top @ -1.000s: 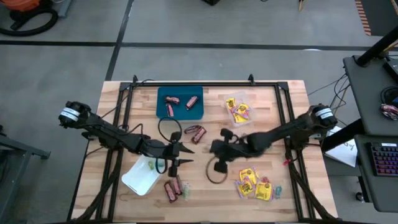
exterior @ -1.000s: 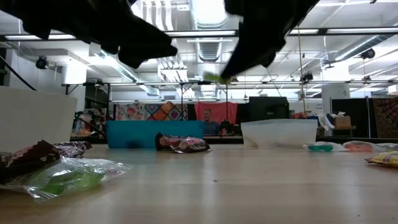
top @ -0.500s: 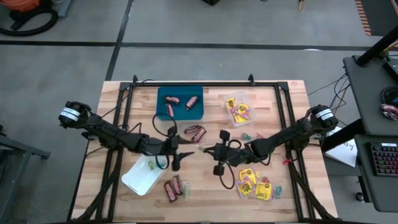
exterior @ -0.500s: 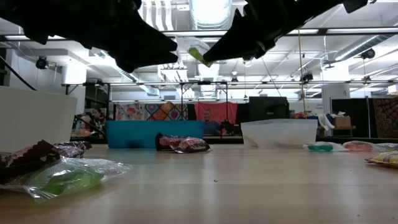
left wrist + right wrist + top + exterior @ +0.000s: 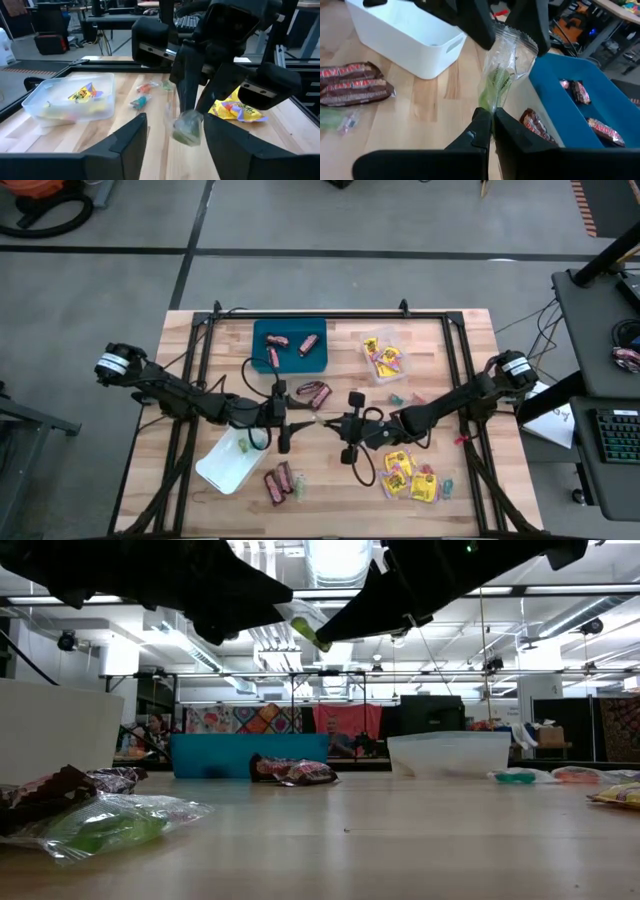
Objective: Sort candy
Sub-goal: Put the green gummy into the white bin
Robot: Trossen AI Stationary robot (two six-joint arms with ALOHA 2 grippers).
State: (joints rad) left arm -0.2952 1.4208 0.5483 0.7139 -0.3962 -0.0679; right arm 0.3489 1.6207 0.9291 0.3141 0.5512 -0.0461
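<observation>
Wooden table (image 5: 450,340) below; my right gripper (image 5: 491,116) pinched green sweet (image 5: 495,82); my left gripper (image 5: 172,132) gaped beside it.

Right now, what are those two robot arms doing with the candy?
They are passing a sweet in mid-air. The right gripper is pinched shut on a green sweet in a clear wrapper above the middle of the table. The left gripper faces it, fingers open around the sweet. Other candy lies loose or in the trays.

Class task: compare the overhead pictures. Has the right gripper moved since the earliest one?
Yes. The right gripper, shut on a green sweet, moved leftward, toward the left gripper.
</observation>
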